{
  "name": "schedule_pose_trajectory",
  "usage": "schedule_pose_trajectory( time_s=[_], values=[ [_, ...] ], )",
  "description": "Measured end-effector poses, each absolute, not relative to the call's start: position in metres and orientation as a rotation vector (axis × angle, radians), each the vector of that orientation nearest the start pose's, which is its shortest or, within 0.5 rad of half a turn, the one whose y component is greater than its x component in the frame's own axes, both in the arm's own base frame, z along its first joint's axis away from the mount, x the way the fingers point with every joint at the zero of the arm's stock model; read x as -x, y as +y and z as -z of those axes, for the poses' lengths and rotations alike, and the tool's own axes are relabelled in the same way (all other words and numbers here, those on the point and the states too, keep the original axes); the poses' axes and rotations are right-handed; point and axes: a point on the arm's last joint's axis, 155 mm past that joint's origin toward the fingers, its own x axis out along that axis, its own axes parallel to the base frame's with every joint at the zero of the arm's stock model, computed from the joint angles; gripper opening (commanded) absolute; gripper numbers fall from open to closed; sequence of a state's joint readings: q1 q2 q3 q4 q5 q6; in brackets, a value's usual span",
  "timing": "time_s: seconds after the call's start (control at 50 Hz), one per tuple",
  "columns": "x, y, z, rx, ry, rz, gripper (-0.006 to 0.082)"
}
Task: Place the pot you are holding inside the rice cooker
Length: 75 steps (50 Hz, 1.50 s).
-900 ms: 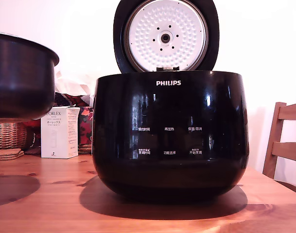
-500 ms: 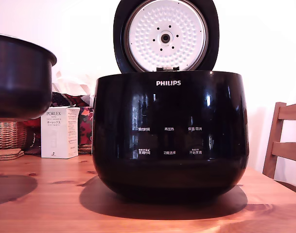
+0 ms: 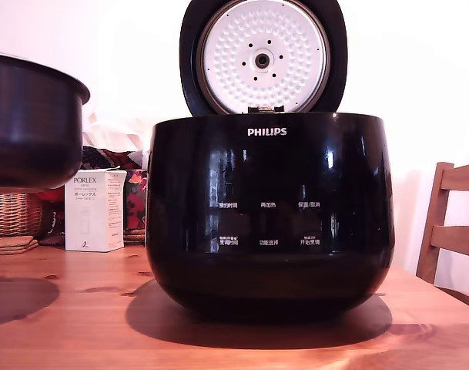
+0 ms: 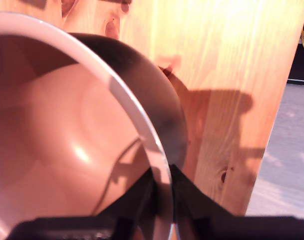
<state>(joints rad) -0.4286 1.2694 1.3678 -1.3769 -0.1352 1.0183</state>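
The dark grey pot (image 3: 30, 123) hangs above the table at the exterior view's left edge, partly cut off by the frame. The wrist view shows its pale rim and glossy inside (image 4: 67, 150), with my gripper (image 4: 161, 192) shut on the rim, one finger inside and one outside. The arm itself is hidden in the exterior view. The glossy black PHILIPS rice cooker (image 3: 269, 212) stands on the wooden table in the middle, its lid (image 3: 262, 58) raised upright with the white dimpled disc facing forward. The pot is apart from the cooker, to its left in the exterior view.
A white PORLEX box (image 3: 94, 210) and a wicker basket (image 3: 15, 213) stand behind, under the pot. A wooden chair back (image 3: 450, 227) is at the exterior view's right. The wooden table (image 3: 72, 324) carries the pot's shadow at the left.
The pot has shifted slightly toward the exterior view's left; between half a second ago and now it barely moves. The cooker is unchanged.
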Motion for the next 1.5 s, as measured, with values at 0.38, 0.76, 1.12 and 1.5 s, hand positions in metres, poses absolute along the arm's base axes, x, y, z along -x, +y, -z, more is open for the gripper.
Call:
schedule_pose_trajectory(
  time_s=[0.38,0.76,1.12,1.5],
  values=[
    [-0.240,-0.154,-0.271,-1.104,0.695,0.987,-0.0021],
    [-0.221,-0.220,-0.294,-1.044,0.471,1.156,-0.0021],
    [-0.224,-0.261,-0.299,-1.052,0.356,1.213,-0.0022],
    [-0.237,-0.293,-0.272,-1.073,0.385,1.261,-0.0022]
  ],
)
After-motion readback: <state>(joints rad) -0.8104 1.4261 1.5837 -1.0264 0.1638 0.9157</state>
